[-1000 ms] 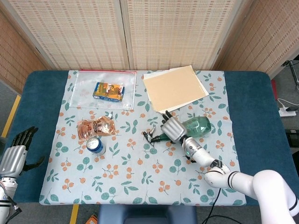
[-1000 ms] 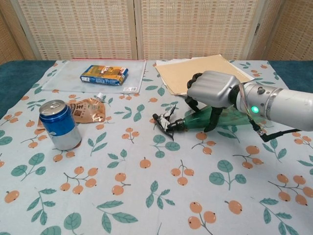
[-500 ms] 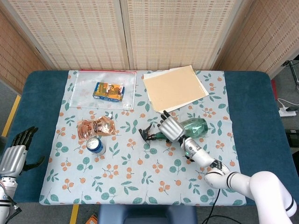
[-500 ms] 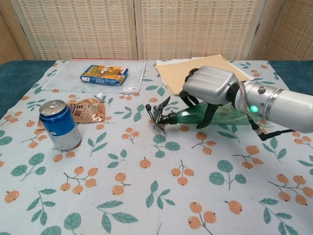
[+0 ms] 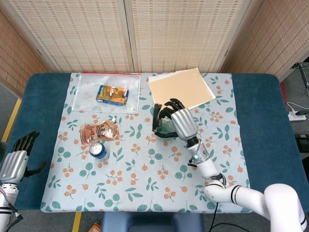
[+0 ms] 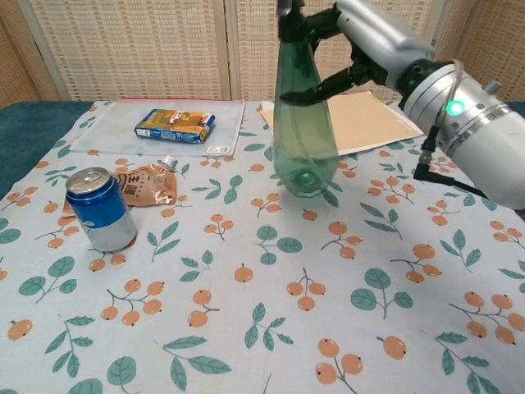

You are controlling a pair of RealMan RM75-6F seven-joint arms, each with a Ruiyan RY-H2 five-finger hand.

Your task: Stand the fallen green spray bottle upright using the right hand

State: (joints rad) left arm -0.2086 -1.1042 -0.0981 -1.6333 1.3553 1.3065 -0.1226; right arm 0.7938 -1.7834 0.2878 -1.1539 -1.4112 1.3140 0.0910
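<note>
The right hand grasps the green spray bottle near its top, long axis nearly vertical, base hanging above the tablecloth

My right hand is wrapping fingers around green spray bottle, near tan folder. My left hand is resting open, far from blue can.
</note>
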